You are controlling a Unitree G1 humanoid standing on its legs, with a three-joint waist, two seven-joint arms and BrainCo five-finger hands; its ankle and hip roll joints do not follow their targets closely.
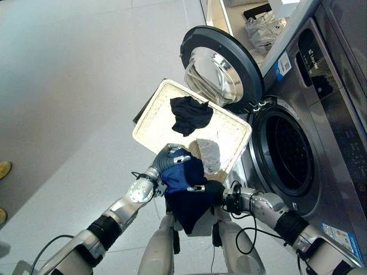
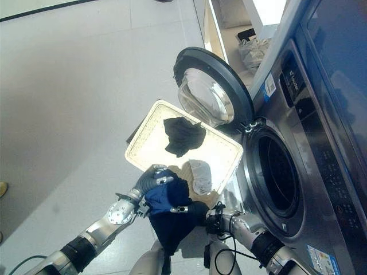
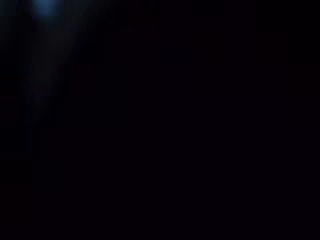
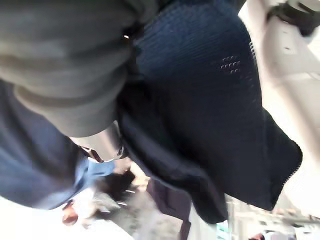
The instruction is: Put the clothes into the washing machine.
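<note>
A navy blue garment (image 1: 186, 197) hangs bunched between both hands, just off the near edge of the white laundry basket (image 1: 152, 117). My left hand (image 1: 171, 156) is at its upper part, fingers spread open against the cloth. From the right, my right hand (image 1: 213, 191) pinches the same garment; its wrist view has a silver finger (image 4: 102, 145) pressed into the dark knit (image 4: 200, 100). Cloth covers the left wrist view. In the basket lie a black garment (image 1: 191, 113) and a grey one (image 1: 209, 153). The washing machine's drum opening (image 1: 287, 152) stands to the right, its round door (image 1: 221, 66) swung wide.
The open door hangs over the basket's far corner. A shelf with a crumpled plastic bag (image 1: 264, 26) stands behind the machine. A person's shoe (image 1: 4, 169) shows at the left edge. Pale floor (image 1: 69, 86) spreads to the left.
</note>
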